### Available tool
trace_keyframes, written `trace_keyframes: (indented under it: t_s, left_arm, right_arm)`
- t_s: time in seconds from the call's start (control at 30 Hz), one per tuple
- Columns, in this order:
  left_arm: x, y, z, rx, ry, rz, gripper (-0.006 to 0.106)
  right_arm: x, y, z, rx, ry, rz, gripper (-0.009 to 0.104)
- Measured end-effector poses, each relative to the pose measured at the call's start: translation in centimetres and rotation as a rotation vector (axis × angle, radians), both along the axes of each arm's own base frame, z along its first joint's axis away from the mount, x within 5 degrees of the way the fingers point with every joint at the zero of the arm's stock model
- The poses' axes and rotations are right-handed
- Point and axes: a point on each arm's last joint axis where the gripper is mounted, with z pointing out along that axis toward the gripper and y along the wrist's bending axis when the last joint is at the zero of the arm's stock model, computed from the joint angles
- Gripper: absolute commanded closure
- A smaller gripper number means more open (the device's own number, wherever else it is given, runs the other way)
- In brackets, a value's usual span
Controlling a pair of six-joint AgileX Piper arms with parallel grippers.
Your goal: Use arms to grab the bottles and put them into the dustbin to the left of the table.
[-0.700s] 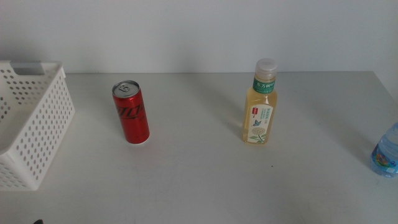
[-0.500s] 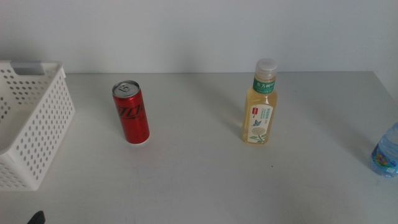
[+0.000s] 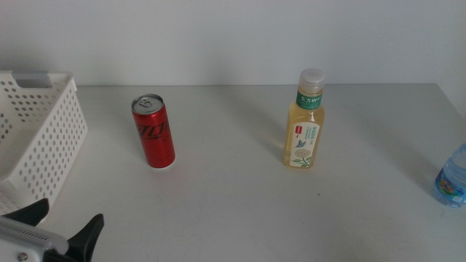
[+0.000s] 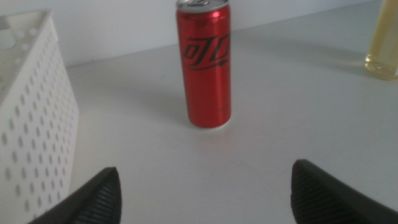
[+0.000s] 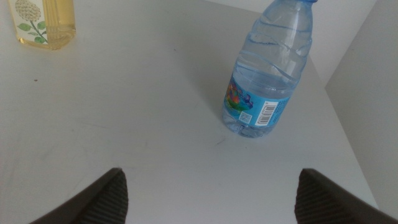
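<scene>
Since the earlier frames my left gripper [image 3: 62, 231] has entered at the middle view's lower left corner, just before the dustbin [image 3: 44, 138]. Jaws are wide apart and empty. I note the can [image 4: 204, 62] stands upright on the table [image 3: 240, 204], long axis vertical, straight ahead between the jaw lines; this arm is nearest it. Right gripper [image 5: 208, 199] waits, jaws wide, facing the upright water bottle [image 5: 268, 68]. Tea bottle [image 3: 305, 120] stands mid-table.
</scene>
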Motion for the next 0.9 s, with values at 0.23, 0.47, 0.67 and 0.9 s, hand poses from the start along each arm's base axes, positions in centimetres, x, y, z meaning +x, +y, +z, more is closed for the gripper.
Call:
trace_keyframes:
  t_s: [0.23, 0.47, 0.67, 0.9]
  left_arm:
    - [2.5, -1.1, -0.4, -0.013, -0.074, -0.027, 0.007]
    - [4.4, -1.7, -1.6, -0.02, -0.108, -0.014, 0.007]
    - [5.1, -1.9, -3.6, -0.045, 0.012, 0.001, 0.007]
    - [5.3, -1.9, -4.3, -0.087, 0.067, 0.016, 0.007]
  right_arm:
    - [0.0, 0.0, 0.0, 0.0, 0.0, 0.0, 0.01]
    - [0.0, 0.0, 0.0, 0.0, 0.0, 0.0, 0.01]
    - [0.0, 0.0, 0.0, 0.0, 0.0, 0.0, 0.01]
    - [0.0, 0.0, 0.0, 0.0, -0.001, 0.0, 0.01]
